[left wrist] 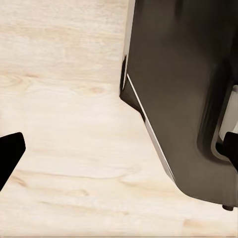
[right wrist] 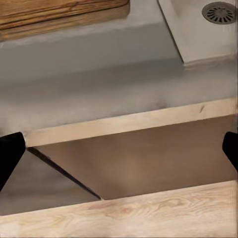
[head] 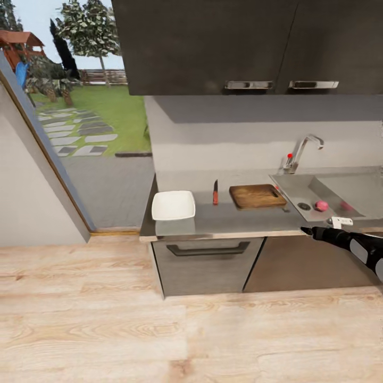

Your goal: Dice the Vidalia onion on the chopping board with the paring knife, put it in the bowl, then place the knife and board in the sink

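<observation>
The small pink-red Vidalia onion [head: 321,206] lies in the steel sink [head: 298,186] beside the round drain [head: 304,206]. Left of the sink, the brown chopping board [head: 257,196] lies flat on the grey countertop [head: 234,219]. The red-handled paring knife [head: 215,192] rests just left of the board, and the white bowl [head: 173,205] sits near the counter's left end. My right gripper [head: 305,230] hovers open at the counter's front edge, below the sink. In the right wrist view the board's edge [right wrist: 49,12] and the drain [right wrist: 218,12] show beyond the open right gripper [right wrist: 119,153]. My left gripper [left wrist: 119,153] hangs open over the floor.
The curved faucet [head: 300,151] with a red dot stands behind the sink. Dark wall cabinets [head: 244,45] hang above. A drawer with a dark handle [head: 207,249] sits under the counter. A large window [head: 80,106] is at the left. Wooden floor [head: 159,335] lies in front.
</observation>
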